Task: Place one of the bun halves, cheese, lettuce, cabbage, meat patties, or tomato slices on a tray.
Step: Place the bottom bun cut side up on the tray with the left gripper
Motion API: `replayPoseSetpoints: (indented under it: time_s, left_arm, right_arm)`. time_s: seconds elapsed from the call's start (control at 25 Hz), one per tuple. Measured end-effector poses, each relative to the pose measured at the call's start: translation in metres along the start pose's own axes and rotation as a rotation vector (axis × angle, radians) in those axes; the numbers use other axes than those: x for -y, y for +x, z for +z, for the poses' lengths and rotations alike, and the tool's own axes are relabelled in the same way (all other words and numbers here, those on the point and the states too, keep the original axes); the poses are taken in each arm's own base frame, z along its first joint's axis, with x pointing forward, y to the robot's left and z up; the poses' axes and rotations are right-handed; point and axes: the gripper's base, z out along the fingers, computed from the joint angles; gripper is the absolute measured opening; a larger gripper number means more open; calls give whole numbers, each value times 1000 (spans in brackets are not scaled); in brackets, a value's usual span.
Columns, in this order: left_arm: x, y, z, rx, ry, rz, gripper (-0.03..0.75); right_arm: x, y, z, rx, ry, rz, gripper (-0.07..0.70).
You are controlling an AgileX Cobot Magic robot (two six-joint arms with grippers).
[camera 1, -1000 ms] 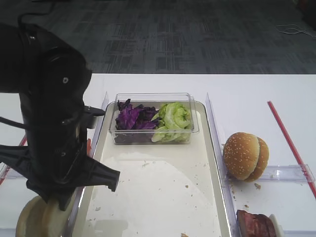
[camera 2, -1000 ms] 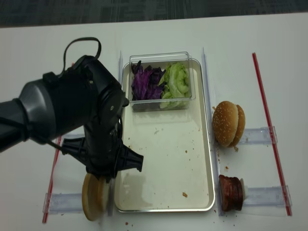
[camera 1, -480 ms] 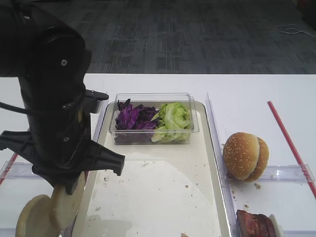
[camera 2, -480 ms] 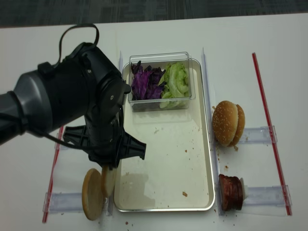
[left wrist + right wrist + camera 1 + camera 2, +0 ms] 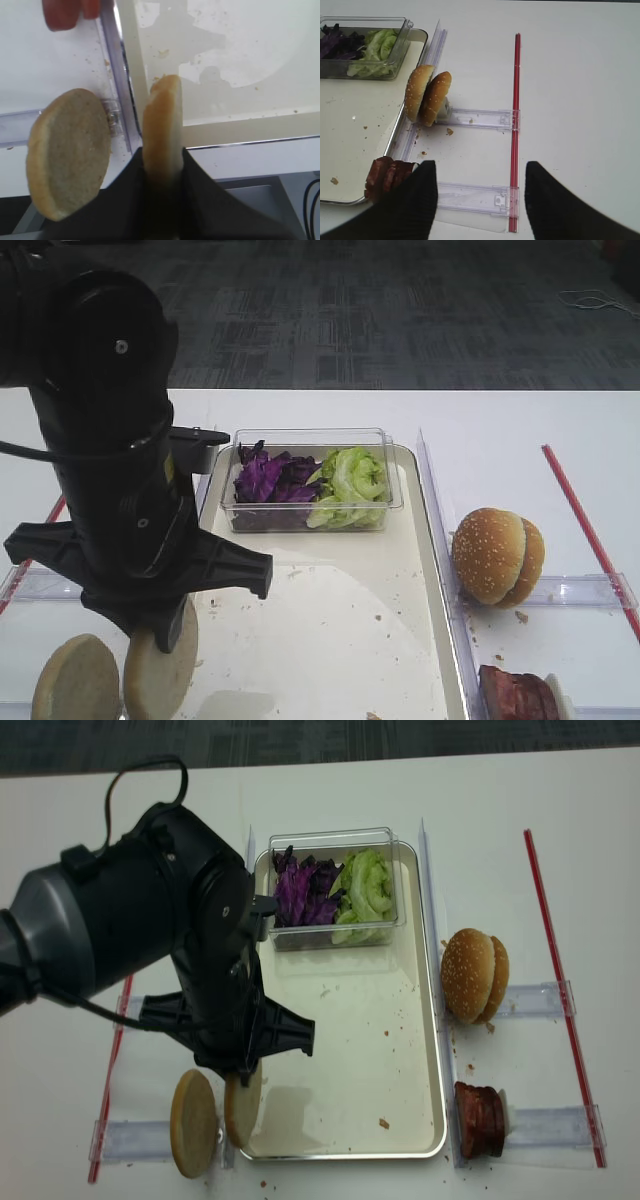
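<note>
My left gripper (image 5: pixel 162 152) is shut on a bun half (image 5: pixel 162 120) held on edge, hanging over the left rim of the tray (image 5: pixel 235 125) near its front corner. From above, that bun half (image 5: pixel 243 1105) shows under the black arm, and the other bun half (image 5: pixel 194 1122) stands on edge just left of it. Cabbage (image 5: pixel 265 478) and lettuce (image 5: pixel 350 480) fill a clear box at the tray's far end. Meat patties (image 5: pixel 382 175) lie right of the tray. Tomato slices (image 5: pixel 62 12) sit left of it. No cheese is in view. My right gripper (image 5: pixel 480 166) hangs open over the table.
Two halves of a sesame bun (image 5: pixel 497 555) stand on edge right of the tray (image 5: pixel 340 620). Clear plastic rails (image 5: pixel 480 119) and red strips (image 5: pixel 515 100) lie on the white table. The left arm's bulk (image 5: pixel 110 460) hides the table left of the tray.
The left gripper has lifted one bun half away from the other and carried it right, to the tray's left rim. The right gripper has not moved.
</note>
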Motion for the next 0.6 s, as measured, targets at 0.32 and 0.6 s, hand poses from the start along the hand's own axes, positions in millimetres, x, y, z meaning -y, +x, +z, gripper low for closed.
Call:
replayPoseSetpoints:
  time_s: [0.32,0.6]
  left_arm:
    - [14,-9,-1,96,154,20,94]
    - [20,-14,-3,153,216,24,94]
  right_arm:
    - [0,0,0,0,0,0,405]
    - [0,0,0,0,0,2,405]
